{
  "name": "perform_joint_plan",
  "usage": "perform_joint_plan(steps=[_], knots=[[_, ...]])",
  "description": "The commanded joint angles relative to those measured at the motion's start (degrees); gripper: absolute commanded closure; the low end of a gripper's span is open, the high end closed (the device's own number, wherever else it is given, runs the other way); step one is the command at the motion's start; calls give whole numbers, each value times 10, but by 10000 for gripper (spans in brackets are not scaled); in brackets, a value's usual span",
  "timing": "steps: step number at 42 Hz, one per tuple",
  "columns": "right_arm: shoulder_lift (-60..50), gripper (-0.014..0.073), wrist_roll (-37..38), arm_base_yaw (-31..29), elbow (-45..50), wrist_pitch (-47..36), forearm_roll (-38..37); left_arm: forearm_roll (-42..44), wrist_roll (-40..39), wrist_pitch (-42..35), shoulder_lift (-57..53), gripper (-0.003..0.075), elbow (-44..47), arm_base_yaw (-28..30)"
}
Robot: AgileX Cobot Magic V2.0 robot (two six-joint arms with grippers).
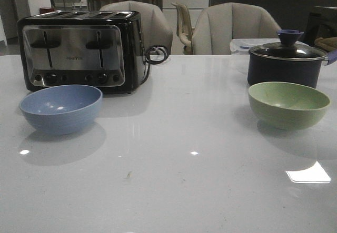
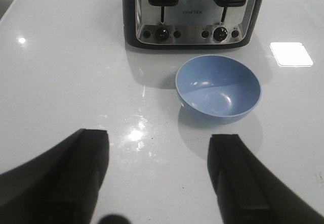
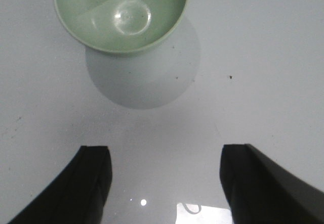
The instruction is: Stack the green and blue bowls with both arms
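Note:
The dusty blue bowl point(image 1: 61, 108) stands upright and empty on the white table, left side, just in front of the toaster. It also shows in the left wrist view point(image 2: 218, 93). The pale green bowl point(image 1: 288, 103) stands upright and empty at the right, in front of the navy pot; it also shows in the right wrist view point(image 3: 121, 14). My left gripper point(image 2: 159, 155) is open and empty, short of the blue bowl. My right gripper point(image 3: 164, 171) is open and empty, short of the green bowl. Neither arm shows in the front view.
A black and steel toaster point(image 1: 81, 50) stands at the back left, its cord point(image 1: 156, 53) beside it. A dark navy lidded pot point(image 1: 287, 61) stands at the back right. Chairs point(image 1: 231, 29) stand beyond the table's far edge.

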Motion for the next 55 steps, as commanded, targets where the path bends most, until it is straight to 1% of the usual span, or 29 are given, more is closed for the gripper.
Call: perform_joint_plan(steps=[1,7,15,24,32,35,41,47,50,55], knots=[[42,33,5,-19,-53,-38,8,-9,-6,-44,6,175,-16,-1],[123,33,5,-42,-118,-37,31,-9,-6,-43,6,175,-16,-1],[228,35,5,-43,-210,-33,63,-9,-6,-43,6,175,-16,-1],[353,35,-12,-43,-311,17,72,-9,-6,-43,6,175,-16,-1],[433,37,-33,-43,-382,72,81,-9,-6,-43,6,175,-16,-1],[453,79,-37,-43,-402,89,81,-9,-6,-43,6,175,-16,-1],[470,267,-38,-43,-419,102,81,-9,-6,-43,6,175,-16,-1],[469,418,-38,-43,-419,103,82,-9,-6,-43,6,175,-16,-1],[467,479,-38,-43,-419,110,82,-9,-6,-43,6,175,-16,-1],[452,540,-39,-43,-419,122,82,-9,-6,-43,6,175,-16,-1]])
